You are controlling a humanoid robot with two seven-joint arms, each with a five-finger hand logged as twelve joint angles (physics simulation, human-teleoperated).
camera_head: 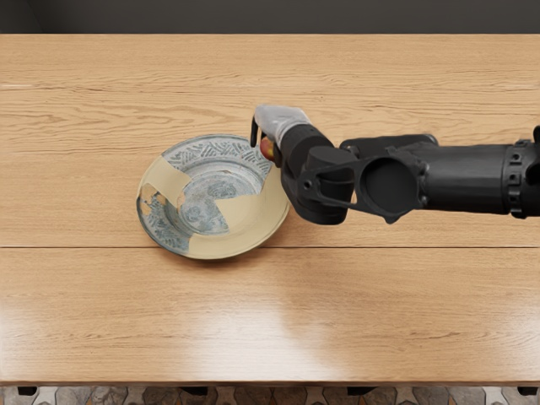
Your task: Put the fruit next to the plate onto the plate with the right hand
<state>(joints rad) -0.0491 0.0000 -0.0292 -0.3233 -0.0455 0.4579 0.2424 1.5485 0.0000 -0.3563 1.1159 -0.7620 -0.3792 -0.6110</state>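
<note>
On the wooden table (270, 321) lies a patterned plate (245, 226). Just beyond its far right rim, the right hand (283, 131) is curled round a small reddish fruit (267, 150) — fingers closed on it. Whether the fruit is touching the table or lifted, I cannot tell.

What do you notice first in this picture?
The big black right arm reaching in from the right edge stands out, its right hand over a small reddish fruit. Just left sits a patterned plate with a cream rim, on the wooden table.
</note>
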